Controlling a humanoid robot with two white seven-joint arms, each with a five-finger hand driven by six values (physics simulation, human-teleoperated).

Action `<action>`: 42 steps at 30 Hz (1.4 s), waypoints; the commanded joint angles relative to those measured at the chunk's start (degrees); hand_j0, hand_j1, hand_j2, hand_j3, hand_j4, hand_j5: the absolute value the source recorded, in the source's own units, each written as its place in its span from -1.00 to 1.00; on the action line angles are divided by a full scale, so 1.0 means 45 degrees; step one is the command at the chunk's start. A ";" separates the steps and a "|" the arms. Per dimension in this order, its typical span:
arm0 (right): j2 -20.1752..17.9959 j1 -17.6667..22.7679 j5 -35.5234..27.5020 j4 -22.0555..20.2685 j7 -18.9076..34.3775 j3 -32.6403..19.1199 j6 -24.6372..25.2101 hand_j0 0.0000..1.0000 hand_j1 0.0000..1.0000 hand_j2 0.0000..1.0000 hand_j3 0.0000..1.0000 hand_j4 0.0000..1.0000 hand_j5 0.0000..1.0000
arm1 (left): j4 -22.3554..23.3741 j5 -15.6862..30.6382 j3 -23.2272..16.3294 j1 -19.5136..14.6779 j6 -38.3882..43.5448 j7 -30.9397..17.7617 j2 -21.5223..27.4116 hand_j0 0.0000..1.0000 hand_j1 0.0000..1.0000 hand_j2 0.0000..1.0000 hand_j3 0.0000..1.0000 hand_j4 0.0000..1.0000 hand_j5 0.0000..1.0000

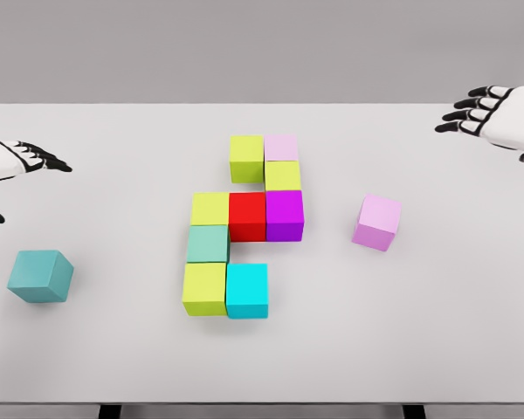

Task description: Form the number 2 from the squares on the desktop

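Note:
Several cubes are packed together mid-table. A yellow-green cube point(246, 158) and a pale pink cube point(281, 147) form the top row, with another yellow-green cube point(283, 176) below the pink one. The middle row holds a yellow cube point(210, 209), a red cube point(247, 216) and a magenta cube point(285, 215). Under it come a sea-green cube point(208, 244), a lime cube point(204, 289) and a cyan cube point(247, 290). A loose pink cube point(376, 222) lies to the right, a loose teal cube point(40, 276) at the left. My left hand point(22, 164) hovers open at the left edge; my right hand point(480, 112) hovers open at the upper right.
The white table point(113, 367) spans the view, its front edge near the bottom and its back edge against a grey wall. Bare surface lies between the cluster and each loose cube.

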 commanded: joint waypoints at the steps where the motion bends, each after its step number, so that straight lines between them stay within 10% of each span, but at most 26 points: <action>1: -0.0005 0.0000 -0.0164 -0.0189 -0.0004 0.0018 0.0032 1.00 1.00 1.00 1.00 1.00 1.00 | -0.0003 0.0091 -0.0006 0.0000 0.0030 0.0027 -0.0023 1.00 1.00 1.00 1.00 1.00 1.00; 5: -0.0122 0.0000 -0.0828 -0.0189 -0.0004 0.0193 0.0032 1.00 1.00 1.00 1.00 1.00 1.00 | 0.0113 0.0578 -0.0513 -0.0019 0.0030 0.0144 -0.0120 1.00 1.00 1.00 1.00 1.00 1.00; 10: -0.0200 -0.1249 -0.0906 -0.0306 -0.0004 0.3260 0.0032 1.00 1.00 1.00 1.00 1.00 1.00 | -0.0899 0.4602 -0.2330 -0.0078 0.0030 -0.0012 0.0367 1.00 1.00 1.00 1.00 1.00 1.00; 14: -0.0903 -0.1855 -0.1843 -0.0150 -0.0004 0.3240 0.0032 1.00 1.00 1.00 1.00 1.00 1.00 | -0.4359 0.4408 -0.2370 -0.0097 0.3433 -0.0032 0.2066 1.00 1.00 1.00 1.00 1.00 1.00; 20: -0.0474 -0.2383 -0.1804 -0.0931 -0.0004 0.3552 0.0032 1.00 1.00 1.00 1.00 1.00 1.00 | -0.4418 0.4350 -0.2291 -0.0059 0.2457 -0.1032 0.2322 1.00 1.00 1.00 1.00 1.00 1.00; 24: 0.0640 -0.3242 -0.1824 -0.0911 -0.0004 0.5759 0.0032 1.00 1.00 1.00 1.00 1.00 1.00 | -0.3948 0.4974 -0.2291 0.0019 0.2241 -0.1008 0.2534 1.00 1.00 1.00 1.00 1.00 1.00; 26: 0.0932 -0.3242 -0.1804 -0.0833 -0.0004 0.6091 0.0032 1.00 1.00 1.00 1.00 1.00 1.00 | -0.4339 0.4974 -0.2681 0.0351 0.2787 0.1568 0.3082 1.00 1.00 1.00 1.00 1.00 1.00; 31: 0.0991 -0.3223 -0.1843 -0.0814 -0.0004 0.6678 0.0032 1.00 1.00 1.00 1.00 1.00 1.00 | -0.4496 0.4798 -0.3130 0.0918 0.2866 0.3034 0.3434 1.00 1.00 1.00 1.00 1.00 1.00; 42: 0.1128 -0.3242 -0.1746 -0.0228 -0.0004 0.7225 0.0032 1.00 1.00 1.00 1.00 1.00 1.00 | -0.4320 0.4173 -0.3931 0.1367 0.2690 0.4050 0.3610 1.00 1.00 1.00 1.00 1.00 1.00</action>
